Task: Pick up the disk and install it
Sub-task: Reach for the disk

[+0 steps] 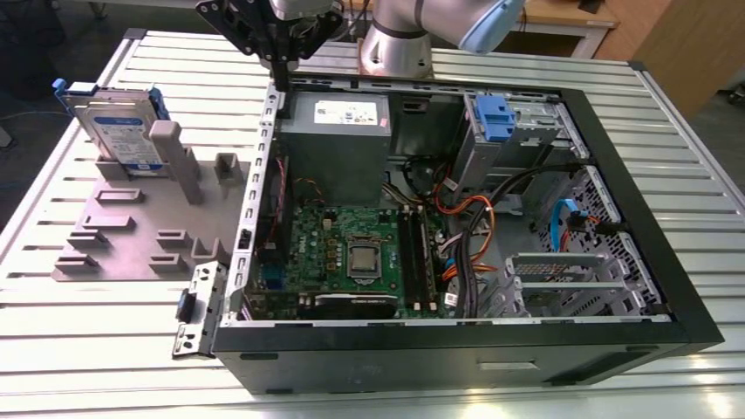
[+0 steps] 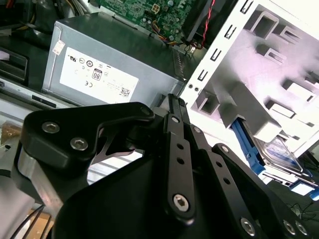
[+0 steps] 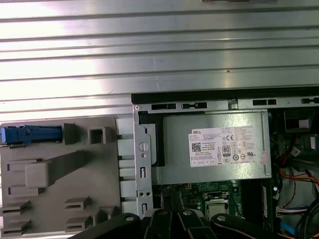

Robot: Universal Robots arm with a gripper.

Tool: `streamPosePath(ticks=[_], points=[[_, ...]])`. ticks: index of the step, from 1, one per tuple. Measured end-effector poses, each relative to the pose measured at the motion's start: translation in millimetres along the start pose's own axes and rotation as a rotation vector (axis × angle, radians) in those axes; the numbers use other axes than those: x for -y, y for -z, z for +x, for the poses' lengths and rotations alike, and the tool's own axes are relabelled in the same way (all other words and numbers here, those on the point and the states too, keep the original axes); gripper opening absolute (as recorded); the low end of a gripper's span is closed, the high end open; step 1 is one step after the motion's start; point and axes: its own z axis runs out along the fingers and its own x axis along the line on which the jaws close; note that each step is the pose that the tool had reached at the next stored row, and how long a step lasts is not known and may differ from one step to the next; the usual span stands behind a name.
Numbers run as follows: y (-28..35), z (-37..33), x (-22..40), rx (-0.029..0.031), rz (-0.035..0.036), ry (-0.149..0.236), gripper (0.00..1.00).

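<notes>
Exterior view, item one: the disk (image 1: 117,131), a flat rectangular silver hard drive with a white-and-blue label and a blue plastic carrier frame. It stands upright on edge in a slot at the far corner of the fixture plate (image 1: 128,218), a grey plastic slab with raised blocks and pockets. It is outside the case, on the exterior view's left. In the second wrist view I see its labelled face and blue frame behind the plate's blocks.

Item two: the gripper (image 1: 279,77), black, two-fingered, on the arm's wrist. I read its fingers as pressed together with nothing between them; the second wrist view shows the two finger links meeting at the tip. It hangs over the far wall of the case, close to the power-supply box and well apart from the disk.

Item three: the computer case (image 1: 466,345), a black tower lying on its side with the panel off. Inside it:
- The power-supply box (image 1: 338,144), grey metal with a white sticker, sits in the far corner.
- The circuit board (image 1: 349,253), green, lies flat on the case floor.
- The latch (image 1: 495,118), small blue plastic on a silver cage, is on the exterior view's right.

Item four: the counter (image 1: 70,349), slatted aluminium, carries both plate and case.
</notes>
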Motion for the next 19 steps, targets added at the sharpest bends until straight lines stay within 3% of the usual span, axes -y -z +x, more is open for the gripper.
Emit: streamPosePath(ticks=[19], points=[[-2.1, 9.9, 0.5, -0.0018, 0.0001, 0.000, 0.11]])
